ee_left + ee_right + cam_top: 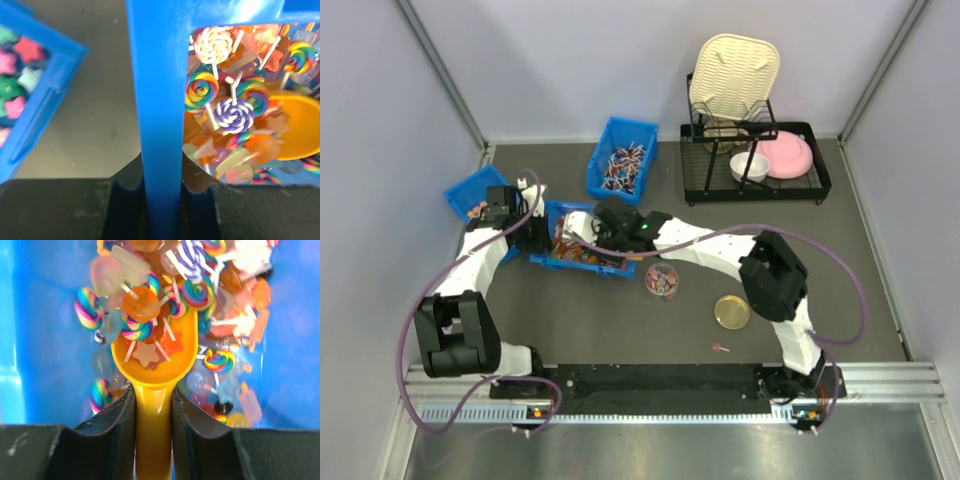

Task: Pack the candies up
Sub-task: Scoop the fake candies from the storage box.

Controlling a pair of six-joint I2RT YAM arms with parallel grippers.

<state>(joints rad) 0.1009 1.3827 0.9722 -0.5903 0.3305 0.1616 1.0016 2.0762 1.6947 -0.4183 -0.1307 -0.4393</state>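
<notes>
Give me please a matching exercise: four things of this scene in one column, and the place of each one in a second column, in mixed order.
Things:
1. scoop
2. lid
3. pink dish
4. bin wall

Places:
A. in the rack
B. clamped in the left pincer
C. flat on the table
D. in the right pincer, among the candies

Pairs: 1-D, 2-C, 3-A, 4-B

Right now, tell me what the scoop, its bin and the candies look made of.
The yellow scoop: smooth opaque plastic, likely; even colour, soft sheen. The blue bin: moulded rigid plastic, glossy wall. The candies: glossy, some translucent; sugar or resin, cannot tell.
</notes>
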